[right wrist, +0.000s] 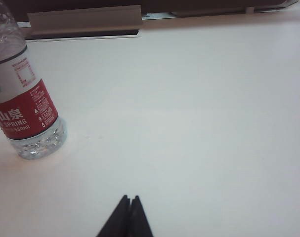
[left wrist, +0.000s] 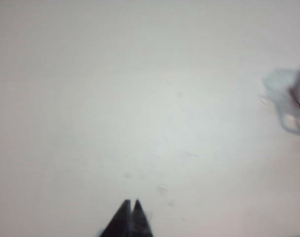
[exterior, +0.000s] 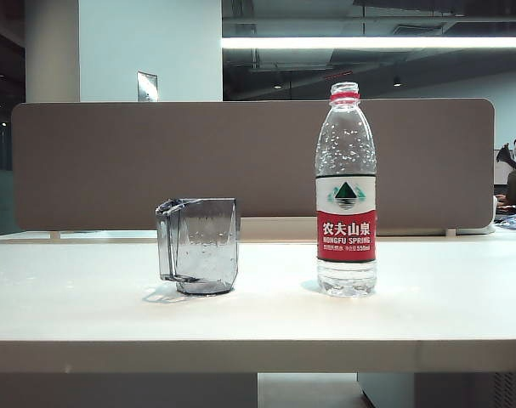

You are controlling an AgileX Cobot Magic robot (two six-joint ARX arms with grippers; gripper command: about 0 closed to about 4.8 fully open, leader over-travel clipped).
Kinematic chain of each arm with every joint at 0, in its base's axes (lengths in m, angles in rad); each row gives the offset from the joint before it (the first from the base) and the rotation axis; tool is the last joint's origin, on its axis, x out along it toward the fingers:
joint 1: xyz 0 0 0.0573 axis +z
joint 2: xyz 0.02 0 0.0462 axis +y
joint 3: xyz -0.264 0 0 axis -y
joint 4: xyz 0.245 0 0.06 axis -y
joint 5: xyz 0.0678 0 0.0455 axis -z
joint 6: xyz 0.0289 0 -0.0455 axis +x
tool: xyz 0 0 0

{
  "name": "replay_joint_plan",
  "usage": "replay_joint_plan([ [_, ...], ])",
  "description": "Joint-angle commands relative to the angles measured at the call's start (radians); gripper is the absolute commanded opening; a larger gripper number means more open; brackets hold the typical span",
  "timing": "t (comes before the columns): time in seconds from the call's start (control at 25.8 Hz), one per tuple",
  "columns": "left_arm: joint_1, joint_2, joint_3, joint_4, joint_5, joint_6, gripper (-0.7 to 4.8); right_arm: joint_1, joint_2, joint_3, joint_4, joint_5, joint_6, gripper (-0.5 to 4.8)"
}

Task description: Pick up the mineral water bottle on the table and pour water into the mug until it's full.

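Our left gripper (left wrist: 131, 203) pinched closed, low over bare worktop (left wrist: 140, 98), our right gripper (right wrist: 129, 199) likewise closed, empty, mineral water bottle (exterior: 346, 191) upright at three o'clock of mug (exterior: 200, 245), both untouched.

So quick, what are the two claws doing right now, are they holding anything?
Left gripper: shut, holding nothing, over the bare table.
Right gripper: shut, holding nothing, apart from the mineral water bottle.
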Motion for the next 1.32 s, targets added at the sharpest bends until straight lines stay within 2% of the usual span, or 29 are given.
replay_joint_plan([
  [0.04, -0.079, 0.127, 0.14, -0.144, 0.004, -0.002, -0.05, 0.002, -0.001, -0.007, 0.011, 0.002, 0.003, -0.05],
  [0.16, -0.158, 0.233, 0.267, -0.2, 0.004, -0.002, -0.05, 0.001, -0.001, -0.007, 0.011, 0.002, 0.003, -0.05],
  [0.23, -0.214, 0.304, 0.352, -0.16, 0.005, -0.002, -0.05, 0.002, -0.001, -0.007, 0.011, 0.002, 0.003, -0.05],
  [0.35, -0.247, 0.357, 0.419, -0.118, 0.004, 0.0, -0.05, 0.001, -0.001, -0.007, 0.011, 0.002, 0.003, -0.05],
  [0.66, -0.327, 0.409, 0.491, -0.114, -0.011, -0.002, -0.05, 0.0, -0.001, -0.007, 0.011, 0.002, 0.003, -0.05],
  [0.7, -0.346, 0.409, 0.492, -0.114, 0.008, -0.02, -0.05, 0.0, -0.001, -0.007, 0.011, 0.002, 0.003, -0.05],
  [0.81, -0.371, 0.407, 0.5, -0.126, 0.171, -0.105, -0.05, 0.0, -0.001, -0.007, 0.011, 0.002, 0.003, -0.05],
  [0.89, -0.375, 0.407, 0.501, -0.12, 0.301, -0.114, -0.05, 0.0, -0.001, -0.007, 0.011, 0.002, 0.003, -0.05],
  [0.97, -0.375, 0.407, 0.501, -0.114, 0.386, -0.105, -0.05, 0.0, -0.001, -0.007, 0.011, 0.002, 0.003, -0.05],
  [1.12, -0.375, 0.408, 0.501, -0.113, 0.401, -0.107, -0.05, 0.0, -0.001, -0.007, 0.011, 0.002, 0.003, -0.05],
  [1.32, -0.375, 0.408, 0.501, -0.114, 0.346, -0.103, -0.05, 0.0, -0.001, -0.007, 0.011, 0.002, 0.003, -0.05],
])
